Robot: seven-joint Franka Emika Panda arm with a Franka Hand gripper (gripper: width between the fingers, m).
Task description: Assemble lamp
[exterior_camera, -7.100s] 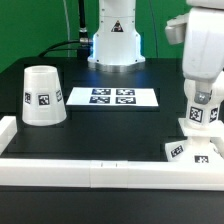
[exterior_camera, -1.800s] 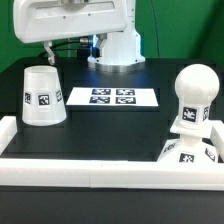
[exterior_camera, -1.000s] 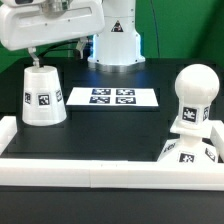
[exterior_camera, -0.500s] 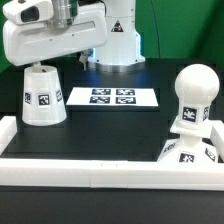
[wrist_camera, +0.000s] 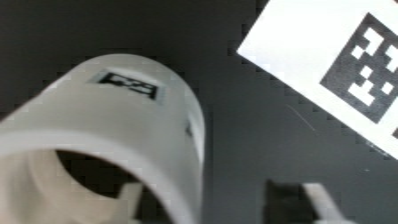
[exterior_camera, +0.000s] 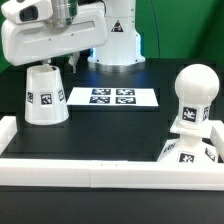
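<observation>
The white cone shade (exterior_camera: 45,96) stands wide end down at the exterior view's left, and it fills the left half of the wrist view (wrist_camera: 107,115). My gripper (exterior_camera: 56,64) hangs right over its top. It is open, with one finger inside the shade's opening and the other finger (wrist_camera: 318,198) outside its wall. Nothing is gripped. At the exterior view's right the rounded bulb (exterior_camera: 195,88) stands upright on the blocky base (exterior_camera: 190,150).
The marker board (exterior_camera: 112,97) lies flat behind the middle of the black table, and it also shows in the wrist view (wrist_camera: 338,60). A long white rail (exterior_camera: 100,172) runs along the front edge and up the left side. The arm's pedestal stands at the back.
The arm has swung from the bulb and base over to the shade and has come down onto its top. The bulb now stands free on the base.
</observation>
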